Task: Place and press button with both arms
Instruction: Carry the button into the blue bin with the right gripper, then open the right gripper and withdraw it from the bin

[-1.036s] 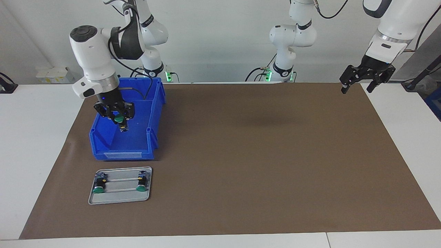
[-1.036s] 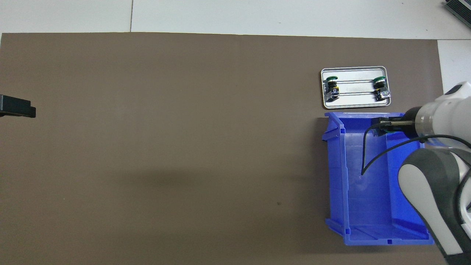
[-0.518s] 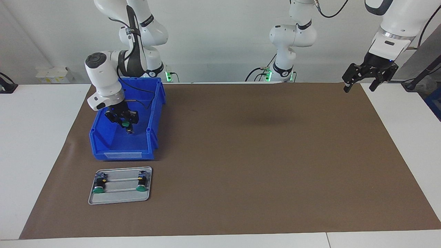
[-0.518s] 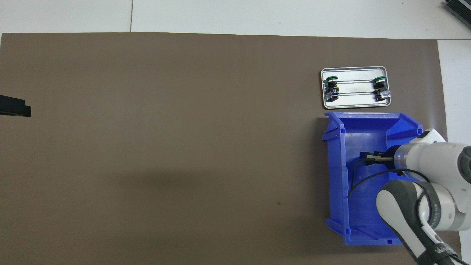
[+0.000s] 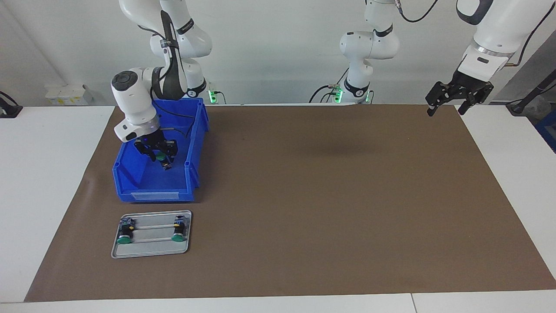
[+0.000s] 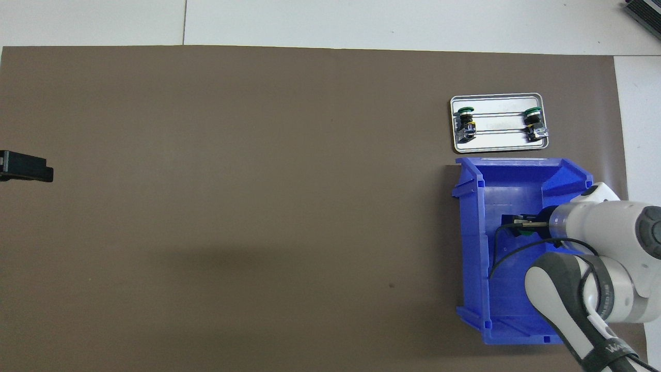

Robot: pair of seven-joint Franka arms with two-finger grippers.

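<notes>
A green-capped button (image 5: pixel 162 159) (image 6: pixel 525 233) sits low inside the blue bin (image 5: pixel 150 195) (image 6: pixel 471 243), near the middle of its floor. My right gripper (image 5: pixel 158 153) (image 6: pixel 517 228) reaches down into the bin and is right at this button; a grip on it cannot be made out. My left gripper (image 5: pixel 447 109) hangs open and empty over the corner of the brown mat (image 5: pixel 330 195) at the left arm's end, waiting. Only its black tip (image 6: pixel 26 166) shows in the overhead view.
A small metal tray (image 5: pixel 150 251) (image 6: pixel 496 147) lies on the mat just farther from the robots than the bin. Two more green-capped buttons (image 5: pixel 124 238) (image 5: pixel 177 236) rest on its rails. White table surrounds the mat.
My right arm has come down from above the bin, carrying the button to the bin's floor. The left gripper has drifted slightly and stays open.
</notes>
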